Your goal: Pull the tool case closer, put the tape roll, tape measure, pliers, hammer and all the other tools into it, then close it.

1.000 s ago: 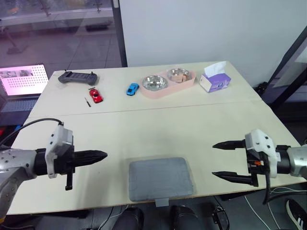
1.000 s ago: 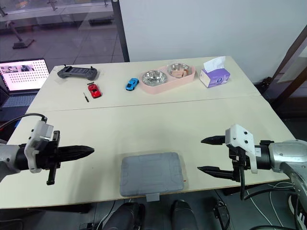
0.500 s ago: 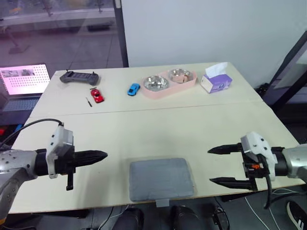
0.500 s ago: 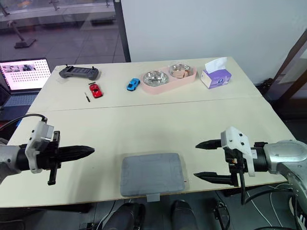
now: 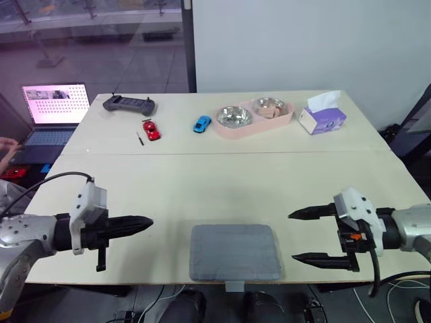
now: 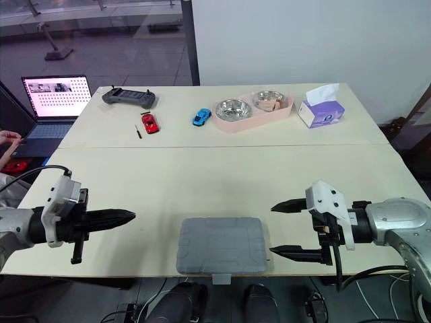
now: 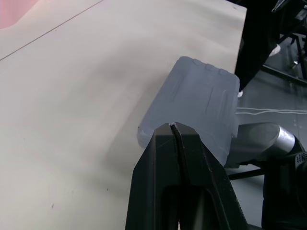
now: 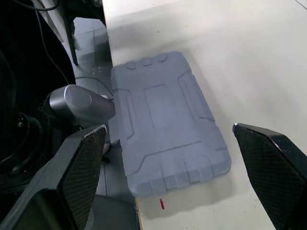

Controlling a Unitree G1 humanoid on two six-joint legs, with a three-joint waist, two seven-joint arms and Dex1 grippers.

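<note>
The grey tool case (image 5: 234,251) lies shut and flat at the table's front edge, its latch tab hanging over the edge. My left gripper (image 5: 149,221) is shut and empty, hovering to the left of the case with its tip pointing at it. On the case's right side, my right gripper (image 5: 293,237) stands open, its fingertips a short way from the case's right end. The left wrist view looks over the closed fingertips (image 7: 172,127) at the case (image 7: 204,105). In the right wrist view the case (image 8: 168,120) lies ahead between the two spread fingers (image 8: 76,177).
Along the far half of the table are a black game controller (image 5: 128,103), a red toy car (image 5: 151,129), a blue toy car (image 5: 202,124), a pink double bowl (image 5: 254,116) and a purple tissue box (image 5: 322,120). A laptop (image 5: 50,108) and a person's hand (image 5: 5,143) are at the far left.
The camera has shifted, so the whole scene sits differently. My right gripper has moved left, closer to the case's right end, still open. The left gripper holds its place.
</note>
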